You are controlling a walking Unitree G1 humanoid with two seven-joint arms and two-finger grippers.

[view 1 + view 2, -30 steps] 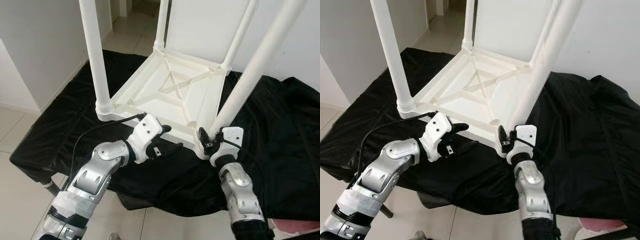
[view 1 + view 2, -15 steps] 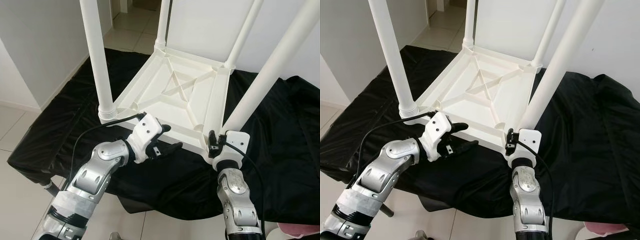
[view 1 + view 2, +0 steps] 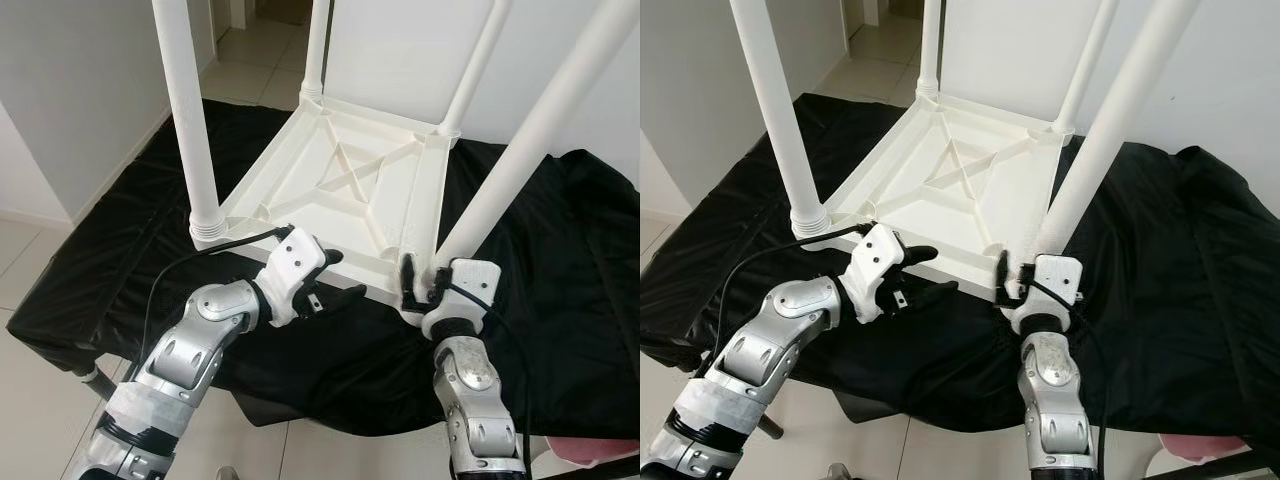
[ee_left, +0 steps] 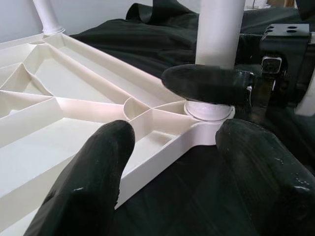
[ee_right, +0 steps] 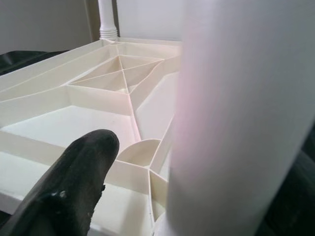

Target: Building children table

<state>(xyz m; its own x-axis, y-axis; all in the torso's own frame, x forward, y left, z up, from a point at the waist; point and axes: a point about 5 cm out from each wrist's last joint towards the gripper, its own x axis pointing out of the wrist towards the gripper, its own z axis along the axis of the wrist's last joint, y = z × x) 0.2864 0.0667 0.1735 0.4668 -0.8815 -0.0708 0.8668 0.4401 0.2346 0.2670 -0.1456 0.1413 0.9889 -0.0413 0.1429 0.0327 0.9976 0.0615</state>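
A white plastic children's table lies upside down on a black cloth, its legs pointing up. My left gripper is open at the tabletop's near edge, one finger above the rim and one below, holding nothing. My right gripper sits at the base of the near right leg. In the right wrist view that leg stands close beside one black finger, with a gap between them; the other finger is hidden behind the leg. The left wrist view shows the leg's collar with the right gripper's finger across it.
The near left leg rises just beyond my left forearm. Two far legs stand at the back corners. The cloth-covered surface ends just before my arms, with tiled floor to the left and a white wall nearby.
My right gripper has come back up against the near right leg's base after dropping slightly away half a second ago. My left arm has stayed in place. The camera shifted a little.
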